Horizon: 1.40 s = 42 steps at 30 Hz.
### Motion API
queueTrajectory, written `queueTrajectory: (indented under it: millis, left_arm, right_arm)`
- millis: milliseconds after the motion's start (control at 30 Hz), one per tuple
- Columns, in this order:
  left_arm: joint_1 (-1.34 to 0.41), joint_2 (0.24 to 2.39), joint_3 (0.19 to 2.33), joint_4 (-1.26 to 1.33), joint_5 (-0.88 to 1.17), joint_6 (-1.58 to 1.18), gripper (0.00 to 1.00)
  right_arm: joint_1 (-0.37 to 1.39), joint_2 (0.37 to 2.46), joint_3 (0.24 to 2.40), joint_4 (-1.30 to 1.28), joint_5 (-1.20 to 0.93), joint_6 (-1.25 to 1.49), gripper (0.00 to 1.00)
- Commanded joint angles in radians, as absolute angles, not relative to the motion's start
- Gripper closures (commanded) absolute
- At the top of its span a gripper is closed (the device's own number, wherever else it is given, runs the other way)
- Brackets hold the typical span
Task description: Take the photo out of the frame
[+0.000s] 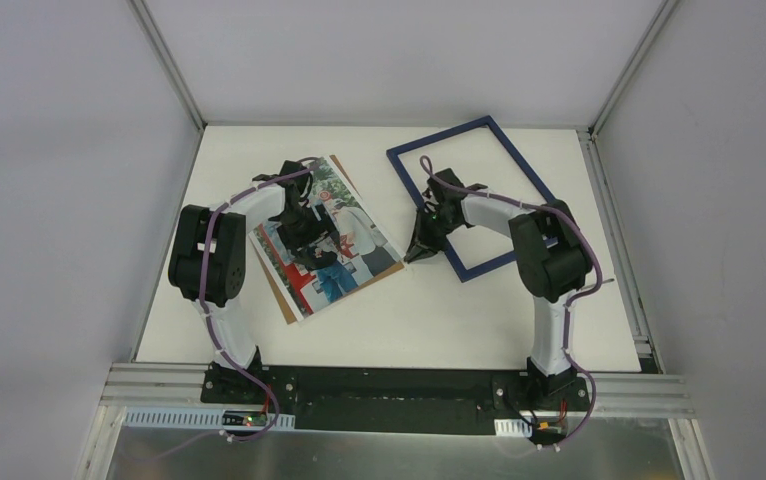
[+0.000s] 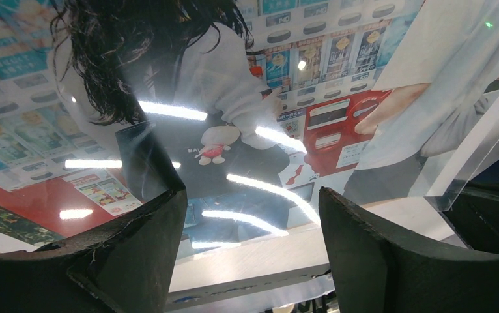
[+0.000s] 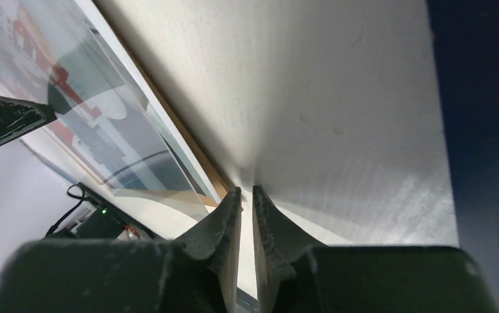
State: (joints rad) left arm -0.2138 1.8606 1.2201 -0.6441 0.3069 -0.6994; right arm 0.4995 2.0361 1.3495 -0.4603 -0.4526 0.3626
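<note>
Leave the frame [image 1: 439, 135] empty at the bench's far right corner. Work on the photo [image 1: 364, 240], flat left of centre under a clear sheet [image 3: 136, 150]. Press down lightly with the left tool [image 1: 309, 232], jaws apart above the print. Ease the right tool [image 1: 421, 250], pinched nearly together and seemingly empty, under the right edge without creasing.

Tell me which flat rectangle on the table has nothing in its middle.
The dark blue frame on the right: bare table shows through its opening. The left rectangle is the colourful photo, under the left gripper.
</note>
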Motion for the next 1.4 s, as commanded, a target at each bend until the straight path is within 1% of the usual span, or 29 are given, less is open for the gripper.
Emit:
queueTrajectory:
  millis: [0,167,267,533,800,1167,1367]
  left_arm:
    - [-0.211,1.902,1.182,-0.669,0.285,-0.698,0.23]
    - [-0.211,1.901,1.18,-0.669,0.285,-0.697,0.23]
    - [-0.21,1.902,1.18,-0.67,0.286,-0.696,0.23]
    - [-0.21,1.901,1.177,-0.669,0.282,-0.695,0.23]
    - [-0.211,1.903,1.177,-0.669,0.279,-0.702,0.23]
    - [-0.21,1.905,1.176,-0.669,0.282,-0.709,0.24]
    - [-0.21,1.908,1.176,-0.67,0.286,-0.71,0.24]
  right_arm:
    - [0.493,2.046,1.275,-0.392,-0.484,0.383,0.85]
    - [0.477,2.004,1.234,-0.362,-0.487,0.406,0.85]
    - [0.466,1.991,1.233,-0.38,-0.47,0.411,0.83]
    - [0.459,1.962,1.198,-0.35,-0.519,0.418,0.77]
    - [0.456,1.942,1.205,-0.349,-0.53,0.419,0.76]
    - [0.419,1.988,1.194,-0.218,-0.617,0.494,0.76]
    - [0.409,2.04,1.187,-0.153,-0.68,0.552,0.72]
